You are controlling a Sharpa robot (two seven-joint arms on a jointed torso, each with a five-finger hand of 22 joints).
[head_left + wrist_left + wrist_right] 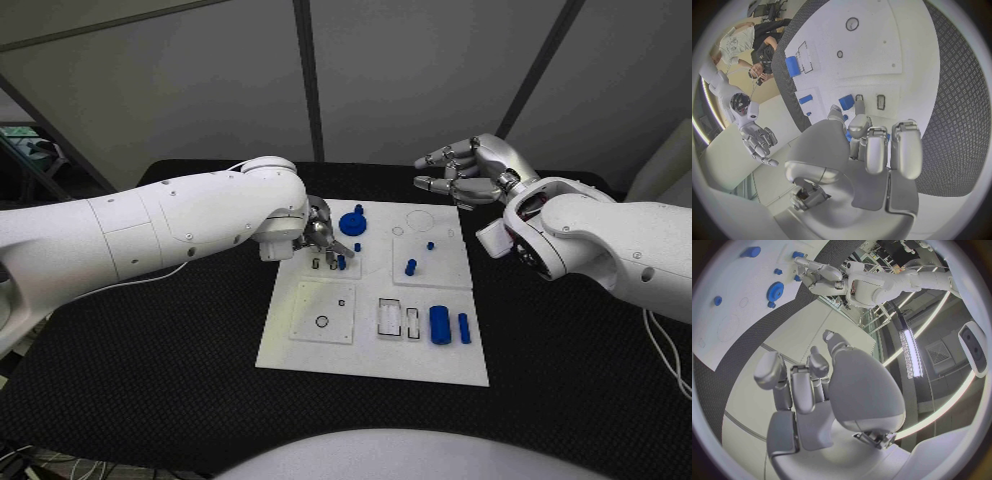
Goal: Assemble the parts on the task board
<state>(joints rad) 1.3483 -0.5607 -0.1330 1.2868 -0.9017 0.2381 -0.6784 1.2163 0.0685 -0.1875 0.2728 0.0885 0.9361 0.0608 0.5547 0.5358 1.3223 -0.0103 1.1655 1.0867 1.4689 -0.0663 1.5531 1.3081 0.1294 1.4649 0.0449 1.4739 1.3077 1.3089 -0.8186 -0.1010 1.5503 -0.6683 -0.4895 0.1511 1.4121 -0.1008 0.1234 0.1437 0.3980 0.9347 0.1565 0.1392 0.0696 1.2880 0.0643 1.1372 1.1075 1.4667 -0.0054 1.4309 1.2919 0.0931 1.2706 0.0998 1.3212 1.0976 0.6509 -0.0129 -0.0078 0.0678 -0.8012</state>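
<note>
On the white board (372,350), two blue pegs (449,327) are lying side by side near its near right corner. Farther back, the left hand (320,234) is reaching down over the board's left side, fingertips at a small blue piece (846,102); whether it is gripping it, I cannot tell. A blue gear (353,223) is sitting near the far edge. Beyond the far right corner, the right hand (472,170) is hovering, fingers loosely curled, holding nothing.
</note>
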